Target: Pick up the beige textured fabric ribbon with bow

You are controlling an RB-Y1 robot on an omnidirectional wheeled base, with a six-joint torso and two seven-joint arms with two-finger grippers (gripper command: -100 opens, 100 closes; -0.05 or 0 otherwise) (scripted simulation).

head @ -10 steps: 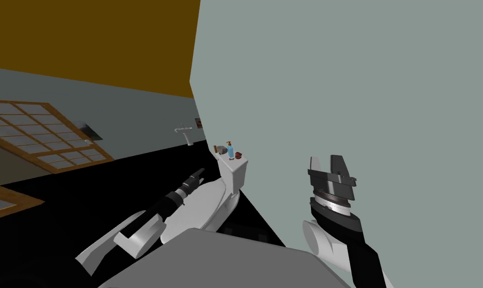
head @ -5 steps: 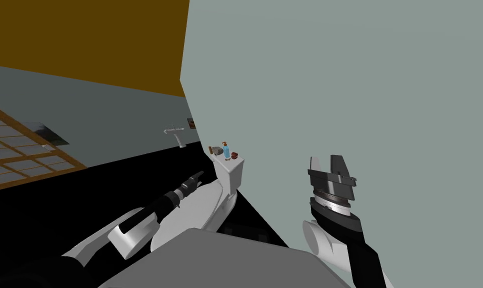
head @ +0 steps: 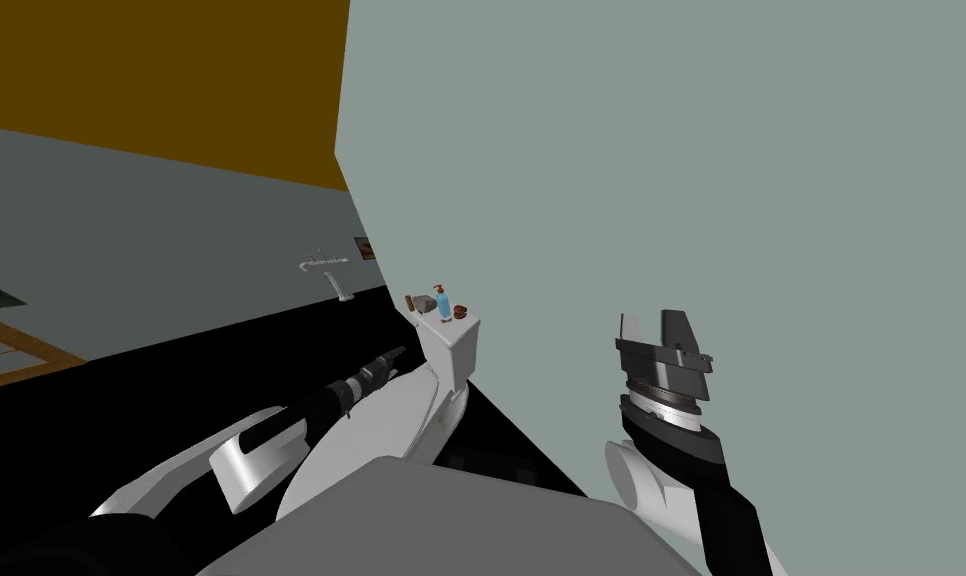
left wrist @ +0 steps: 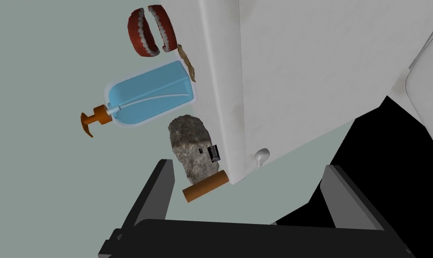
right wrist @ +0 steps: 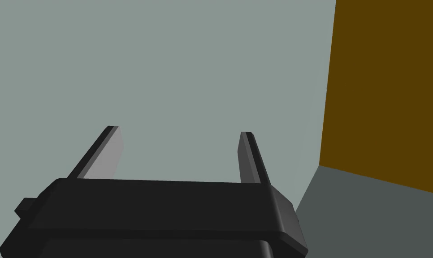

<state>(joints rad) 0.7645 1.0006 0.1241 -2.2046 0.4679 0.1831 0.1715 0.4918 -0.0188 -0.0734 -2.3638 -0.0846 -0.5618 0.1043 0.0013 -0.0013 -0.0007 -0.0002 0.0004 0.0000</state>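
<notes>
The ribbon (left wrist: 187,61) shows as a thin tan, rough strip on the white toilet tank's lid (left wrist: 220,80), mostly hidden behind a blue soap bottle (left wrist: 150,95). Red dentures (left wrist: 150,30) lie beyond it; a grey rock (left wrist: 191,145) and a brown cylinder (left wrist: 205,186) lie nearer my left gripper (left wrist: 251,179). That gripper is open and short of the tank's near end, nothing between its fingers. In the head view my left gripper (head: 396,353) points at the tank (head: 453,345). My right gripper (head: 656,325) stands open by the grey-green wall, holding nothing.
The toilet bowl (head: 391,420) lies under my left forearm. A grey-green wall (head: 671,150) rises right behind the tank. A wall sink (head: 323,265) and a small picture (head: 365,247) sit farther back. The floor is a black area (head: 171,370).
The head view has swung, sliding everything left and carrying the window nearly out of the picture. My left gripper has drawn slightly closer to the tank. The right arm has not moved.
</notes>
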